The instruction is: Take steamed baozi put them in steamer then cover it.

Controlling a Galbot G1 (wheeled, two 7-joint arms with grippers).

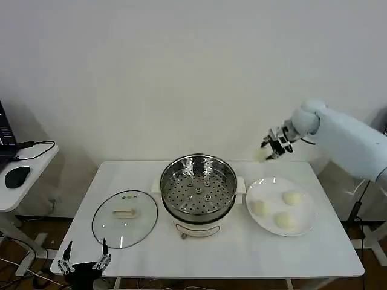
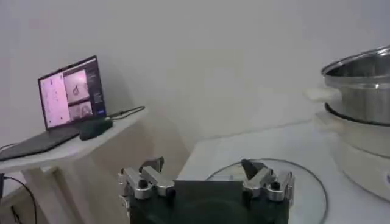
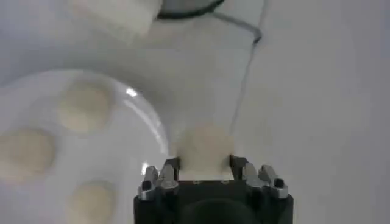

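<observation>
My left gripper (image 1: 83, 258) sits idle at the frame's lower left, fingers spread, just off the table edge near the round clear glass cover (image 1: 124, 218). Mid-frame stands the shiny stainless-steel steamer (image 1: 198, 188), its perforated tray bare. To its right, three smooth cream-white steamed baozi (image 1: 292, 198) lie on the flat white plate (image 1: 307, 224). Farther back at upper right, my right gripper (image 3: 203, 165) pinches a fourth bun (image 3: 206, 146), held above the plate's far edge.

Smooth white arm shell (image 1: 351, 142) ends in a black hand (image 1: 275, 145) (silver knuckles).
</observation>
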